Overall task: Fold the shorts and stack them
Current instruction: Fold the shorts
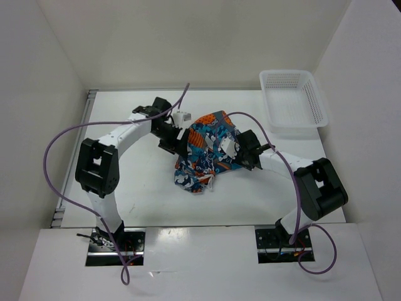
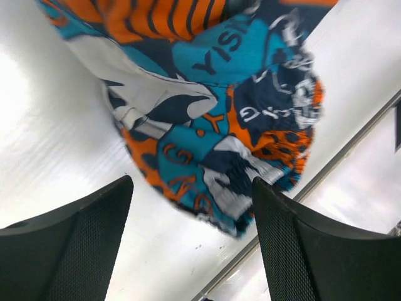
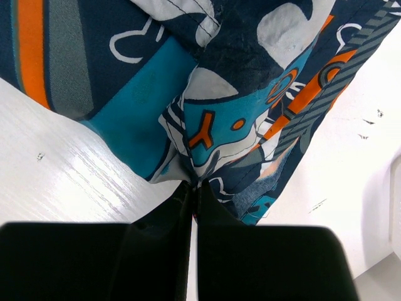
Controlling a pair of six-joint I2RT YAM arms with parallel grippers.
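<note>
One right gripper (image 3: pixel 194 188) pinching shorts (image 3: pixel 207 100), left gripper (image 2: pixel 191 185) agape

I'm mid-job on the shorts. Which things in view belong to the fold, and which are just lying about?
Part of the job:
- shorts, crumpled between the arms
- right end effector, shut on the shorts' edge
- left end effector, open, facing the shorts

Just lying about:
- white mesh basket, far right corner

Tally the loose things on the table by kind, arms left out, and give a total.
shorts: 1
white mesh basket: 1
Total: 2
</note>
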